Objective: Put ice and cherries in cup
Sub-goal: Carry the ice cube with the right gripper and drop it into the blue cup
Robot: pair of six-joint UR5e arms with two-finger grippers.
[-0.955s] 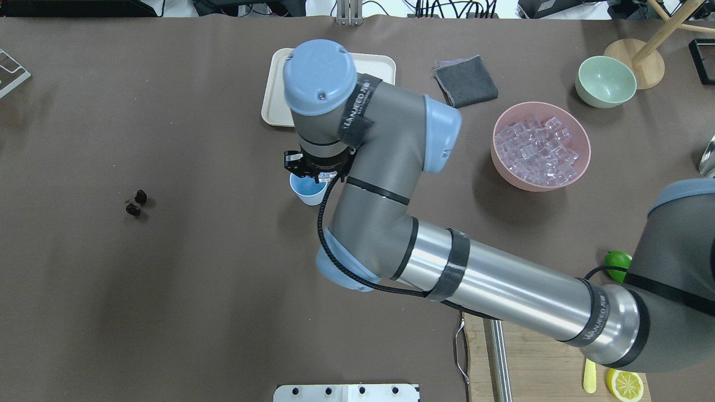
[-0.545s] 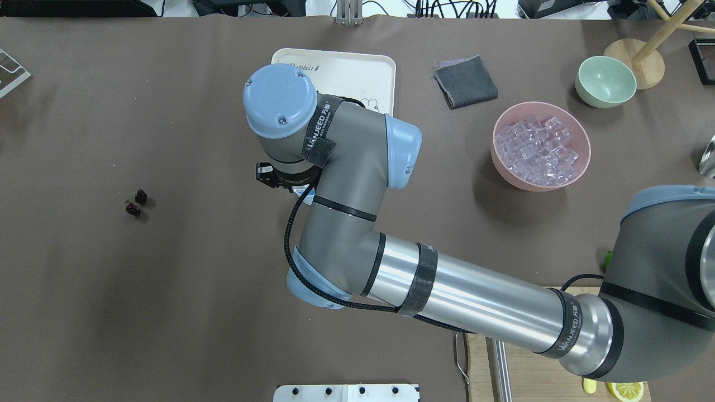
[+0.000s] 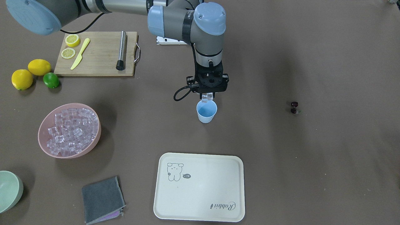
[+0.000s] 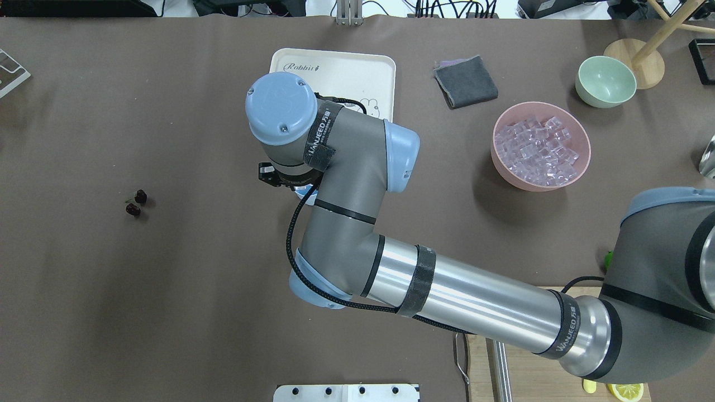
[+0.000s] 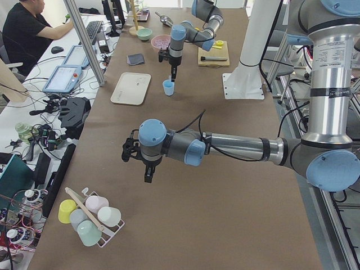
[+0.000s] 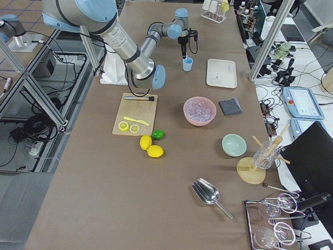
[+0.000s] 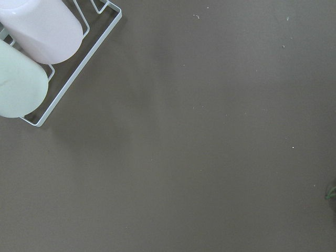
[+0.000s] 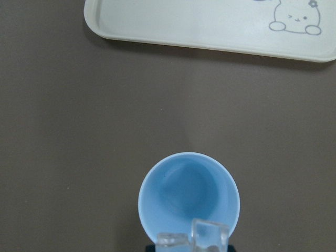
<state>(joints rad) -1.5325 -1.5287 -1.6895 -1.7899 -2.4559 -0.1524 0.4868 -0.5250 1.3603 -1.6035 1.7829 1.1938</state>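
The light blue cup (image 3: pixel 206 112) stands upright mid-table and looks empty in the right wrist view (image 8: pixel 184 194). My right gripper (image 3: pixel 206 96) hangs just above its rim, shut on two clear ice cubes (image 3: pixel 205 97), which also show at the bottom of the right wrist view (image 8: pixel 210 235). In the overhead view the right wrist hides all but a sliver of the cup (image 4: pixel 304 193). The cherries (image 3: pixel 294 107) lie as a pair on the table well off to the side, also seen from overhead (image 4: pixel 136 203). My left gripper (image 5: pixel 147 173) hovers far away over bare table; I cannot tell if it is open or shut.
A pink bowl (image 3: pixel 91 146) full of ice cubes (image 3: pixel 67 129) stands on the right arm's side. A cream tray (image 3: pixel 200 187) lies beyond the cup, with a grey cloth (image 3: pixel 101 200) and a pale green bowl (image 3: pixel 7 190). A cutting board (image 3: pixel 100 59), lemons and a lime (image 3: pixel 51 80) lie near the robot.
The right arm has swung toward the robot's left, and its wrist now covers most of the cup in the overhead view. The cup and cherries have not moved.
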